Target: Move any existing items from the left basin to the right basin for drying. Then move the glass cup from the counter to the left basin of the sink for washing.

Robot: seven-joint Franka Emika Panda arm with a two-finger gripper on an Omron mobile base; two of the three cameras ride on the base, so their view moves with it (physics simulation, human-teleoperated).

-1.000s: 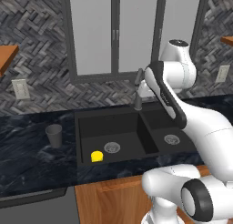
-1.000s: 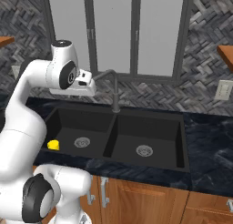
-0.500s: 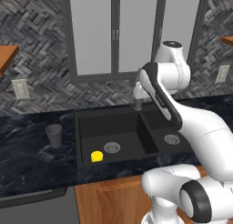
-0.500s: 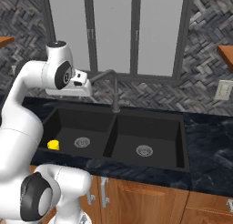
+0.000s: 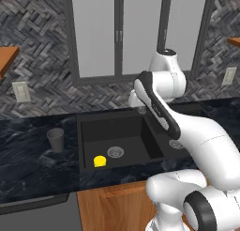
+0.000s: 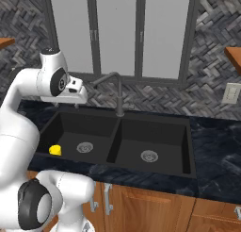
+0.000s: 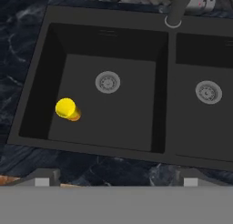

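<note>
Overall light: even, soft, fairly bright, no single source to pick out.
Shadows: faint; the sink (image 6: 123, 141) walls go darkest, its left basin (image 7: 113, 123) floor a shade lighter.
Glare: mild sheen on the counter (image 5: 28, 155) veins and on the white arm; none on the window panes.
Colour: the yellow chunk (image 7: 67, 109) reads saturated against the black.
Sharpness: rendered, crisp throughout, slightly blocky in the hand view.
Edge distortion: none noticeable.
</note>
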